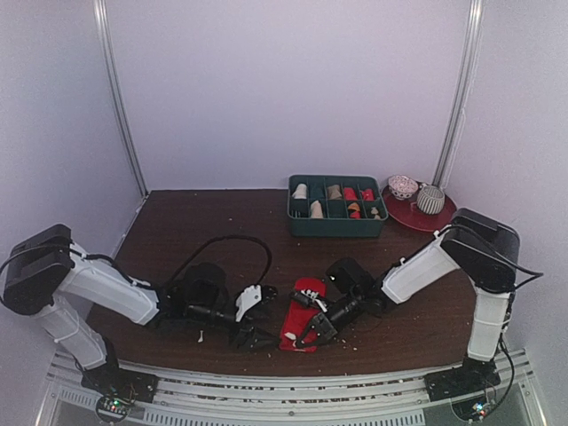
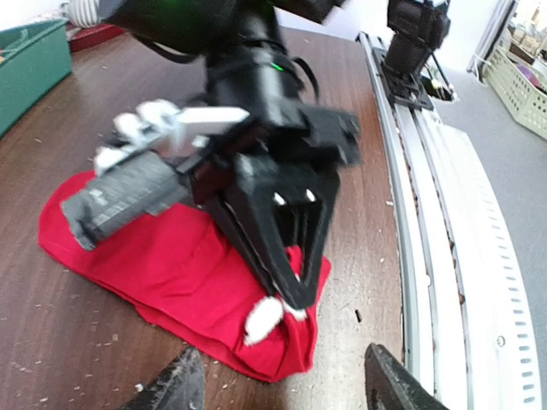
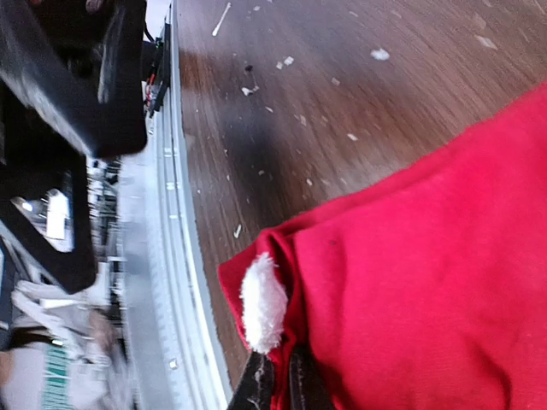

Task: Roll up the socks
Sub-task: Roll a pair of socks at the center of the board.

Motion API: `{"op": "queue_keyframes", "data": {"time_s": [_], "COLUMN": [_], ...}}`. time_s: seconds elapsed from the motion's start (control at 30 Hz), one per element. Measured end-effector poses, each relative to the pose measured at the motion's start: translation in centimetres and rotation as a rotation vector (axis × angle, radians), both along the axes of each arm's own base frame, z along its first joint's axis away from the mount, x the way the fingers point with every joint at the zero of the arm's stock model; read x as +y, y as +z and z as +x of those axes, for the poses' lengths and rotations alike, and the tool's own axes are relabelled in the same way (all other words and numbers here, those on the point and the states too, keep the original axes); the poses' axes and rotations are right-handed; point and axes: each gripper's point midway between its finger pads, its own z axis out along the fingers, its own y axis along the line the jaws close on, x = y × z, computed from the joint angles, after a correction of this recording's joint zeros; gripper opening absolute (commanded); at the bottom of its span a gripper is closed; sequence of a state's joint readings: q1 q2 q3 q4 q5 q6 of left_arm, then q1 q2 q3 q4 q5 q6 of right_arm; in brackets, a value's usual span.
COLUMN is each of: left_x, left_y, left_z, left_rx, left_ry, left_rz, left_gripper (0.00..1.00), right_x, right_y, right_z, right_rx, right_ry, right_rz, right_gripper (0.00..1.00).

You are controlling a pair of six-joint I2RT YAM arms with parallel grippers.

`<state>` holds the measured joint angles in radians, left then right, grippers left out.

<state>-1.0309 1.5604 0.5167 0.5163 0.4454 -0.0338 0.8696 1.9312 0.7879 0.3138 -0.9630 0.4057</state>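
One red sock (image 2: 171, 265) pinched in right claw (image 2: 293, 301).

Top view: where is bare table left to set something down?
Back left of the table, between the left edge and the green tray, is bare; so is the strip between tray and red sock. Crowded: the near edge, where left tool and right tool meet at the sock.

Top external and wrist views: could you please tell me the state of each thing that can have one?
red sock: unrolled, lying flat, edge by its whitish tip pinched.
right gripper: shut on red sock.
left gripper: open, holding nothing.
green tray: upright, compartments partly filled.
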Motion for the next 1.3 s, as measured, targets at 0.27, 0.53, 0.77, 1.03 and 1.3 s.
{"op": "queue_keyframes", "data": {"time_s": [0.27,0.53,0.77,1.03,1.3], "left_x": [-0.8,-2.0,-3.2,-4.0,-4.1], "left_y": [-3.3,-3.6,-5.1,-5.6,-5.9], "left_z": [-1.4,-2.1,-1.6,-0.8,-0.6], "left_rx": [0.044,0.051,0.062,0.055,0.077], "left_ry": [-0.064,-0.102,-0.098,-0.076,-0.059], "left_rz": [0.063,0.065,0.077,0.072,0.085], "left_gripper": [0.65,0.59,0.39,0.17,0.0], "right_x": [-0.7,-0.7,-0.7,-0.8,-0.8], "right_y": [-0.1,0.0,0.0,0.0,0.2], "right_z": [0.1,0.3,0.4,0.3,0.4], "right_rx": [0.183,0.229,0.231,0.224,0.211], "right_ry": [-0.025,-0.043,-0.045,-0.043,-0.04], "right_rz": [-0.005,-0.01,-0.01,0.003,0.014], "right_gripper": [0.0,0.0,0.0,0.0,0.03]}}
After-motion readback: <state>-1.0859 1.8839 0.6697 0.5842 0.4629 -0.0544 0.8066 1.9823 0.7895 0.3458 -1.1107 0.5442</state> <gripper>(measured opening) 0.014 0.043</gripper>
